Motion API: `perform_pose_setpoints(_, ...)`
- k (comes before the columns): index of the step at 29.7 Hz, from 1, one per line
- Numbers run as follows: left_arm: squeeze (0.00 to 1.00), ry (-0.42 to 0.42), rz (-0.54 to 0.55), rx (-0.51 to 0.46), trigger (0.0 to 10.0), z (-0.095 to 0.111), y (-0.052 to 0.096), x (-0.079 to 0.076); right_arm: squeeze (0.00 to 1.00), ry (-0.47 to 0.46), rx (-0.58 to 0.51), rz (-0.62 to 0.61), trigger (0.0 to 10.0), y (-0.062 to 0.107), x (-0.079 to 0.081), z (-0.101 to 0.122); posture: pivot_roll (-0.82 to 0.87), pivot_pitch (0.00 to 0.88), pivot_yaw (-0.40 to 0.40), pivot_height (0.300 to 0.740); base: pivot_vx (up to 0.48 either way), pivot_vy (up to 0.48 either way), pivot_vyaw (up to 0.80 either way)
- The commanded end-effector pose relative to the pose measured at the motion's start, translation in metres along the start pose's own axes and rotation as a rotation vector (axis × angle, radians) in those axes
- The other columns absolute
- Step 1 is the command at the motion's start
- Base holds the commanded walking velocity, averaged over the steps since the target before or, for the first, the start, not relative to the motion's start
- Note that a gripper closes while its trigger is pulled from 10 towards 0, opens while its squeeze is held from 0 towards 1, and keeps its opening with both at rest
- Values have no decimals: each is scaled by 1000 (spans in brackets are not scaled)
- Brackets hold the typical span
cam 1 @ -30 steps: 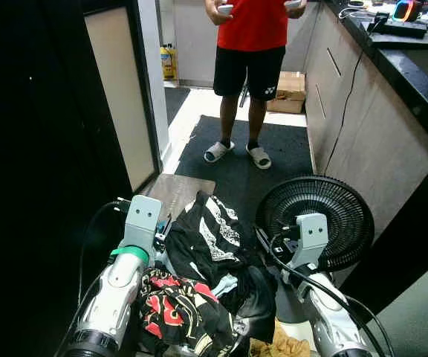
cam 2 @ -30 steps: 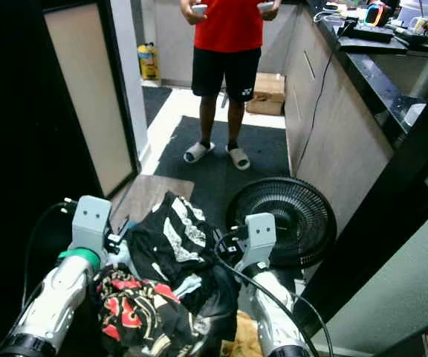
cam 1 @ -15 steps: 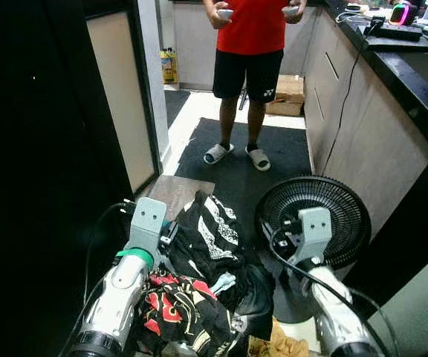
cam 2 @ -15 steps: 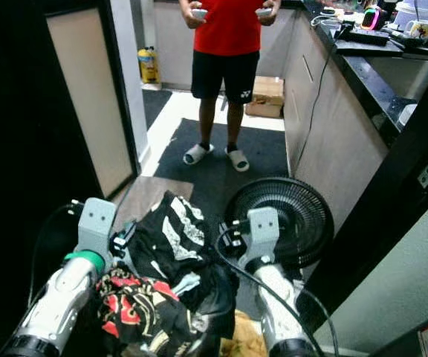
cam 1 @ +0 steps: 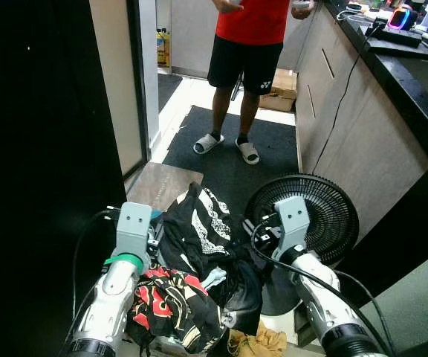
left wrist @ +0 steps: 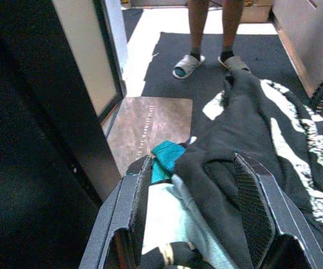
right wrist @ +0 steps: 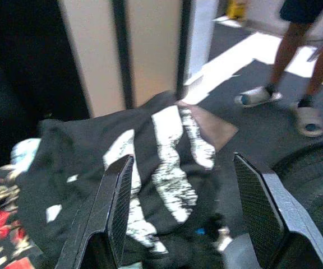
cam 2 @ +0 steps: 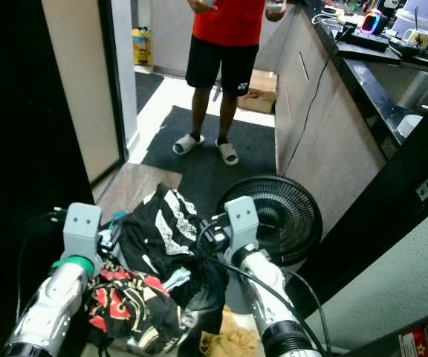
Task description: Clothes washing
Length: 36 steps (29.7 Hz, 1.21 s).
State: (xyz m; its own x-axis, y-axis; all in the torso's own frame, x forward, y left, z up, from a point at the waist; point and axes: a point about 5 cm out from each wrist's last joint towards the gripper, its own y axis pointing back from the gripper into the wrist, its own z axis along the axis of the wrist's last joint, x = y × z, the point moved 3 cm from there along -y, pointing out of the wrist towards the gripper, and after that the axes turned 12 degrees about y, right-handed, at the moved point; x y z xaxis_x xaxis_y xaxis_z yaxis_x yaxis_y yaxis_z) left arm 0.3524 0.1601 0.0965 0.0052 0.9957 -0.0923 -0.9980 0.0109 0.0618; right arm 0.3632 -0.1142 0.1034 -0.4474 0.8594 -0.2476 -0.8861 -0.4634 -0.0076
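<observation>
A pile of clothes (cam 1: 199,260) rests between my two forearms, low in front of me. On top lies a black garment with white print (cam 1: 206,223); beneath it sits a red and black patterned piece (cam 1: 166,301). My left gripper (left wrist: 192,161) is open, its fingers (left wrist: 134,202) wide apart, with the black garment and a teal scrap (left wrist: 167,154) lying between them. My right gripper (right wrist: 183,158) is open too, held just off the pile's right side, the printed black garment (right wrist: 161,168) just ahead of its fingers (right wrist: 119,196).
A black floor fan (cam 1: 314,216) stands right beside my right arm. A person (cam 1: 247,44) in a red shirt stands on a dark mat (cam 1: 229,160) ahead. Kitchen cabinets and a counter (cam 1: 407,67) run along the right. A dark door (cam 1: 36,149) closes off the left. A yellow cloth (cam 1: 255,343) lies on the floor.
The whole picture has shifted, so the camera has moved. Both arms still have the pile between them, and the fan now sits closer to my right arm.
</observation>
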Motion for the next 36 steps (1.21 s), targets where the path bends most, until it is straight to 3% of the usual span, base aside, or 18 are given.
perform_pose_setpoints(1, 0, -1, -8, 17, 10000, -4, 0, 0, 0, -35, 44, 4, 10000, 5, -3, -11, 32, 95, -39, 740, 0, 0, 0)
perform_pose_setpoints(7, 0, -18, -33, 24, 10000, 0, -3, -1, 0, -51, 108, -42, 10000, 10, -15, -26, 26, 113, -17, 740, 0, 0, 0)
perform_pose_setpoints(11, 0, -31, -51, 33, 10000, 1, -6, -3, 0, -72, 72, -66, 10000, -10, -21, -9, 29, 133, 0, 740, 0, 0, 0)
perform_pose_setpoints(12, 0, -35, -52, 30, 10000, 4, -7, -3, 0, -99, 60, -98, 10000, -26, -25, 6, 48, 143, 3, 740, 0, 0, 0)
perform_pose_setpoints(15, 0, -35, -52, 29, 10000, 5, -8, -3, 0, -106, 58, -105, 10000, -29, -26, 9, 48, 143, 3, 740, 0, 0, 0)
perform_pose_setpoints(16, 0, -40, -33, 9, 10000, 12, -6, 5, 0, -164, 40, -107, 10000, -43, -23, 24, 113, 165, -18, 740, 0, 0, 0)
perform_pose_setpoints(20, 0, -41, 11, -18, 10000, 21, 1, 19, 0, -235, 9, -91, 10000, -56, -19, 41, 147, 180, -34, 740, 0, 0, 0)
perform_pose_setpoints(21, 0, -41, 11, -18, 10000, 21, 1, 19, 0, -235, 9, -91, 10000, -56, -19, 41, 147, 180, -34, 740, 0, 0, 0)
perform_pose_setpoints(25, 0, -44, 92, -48, 10000, 31, 20, 45, 0, -236, -18, 22, 10000, -68, -3, 56, 200, 224, -67, 740, 0, 0, 0)
perform_pose_setpoints(31, 0, -43, 144, -60, 10000, 39, 36, 61, 0, -170, -6, 176, 10000, -68, 23, 51, 203, 280, -81, 740, 0, 0, 0)
perform_pose_setpoints(36, 0, -50, 153, -53, 10000, 43, 46, 65, 0, -124, 42, 191, 10000, -60, 31, 32, 198, 340, -73, 740, 0, 0, 0)
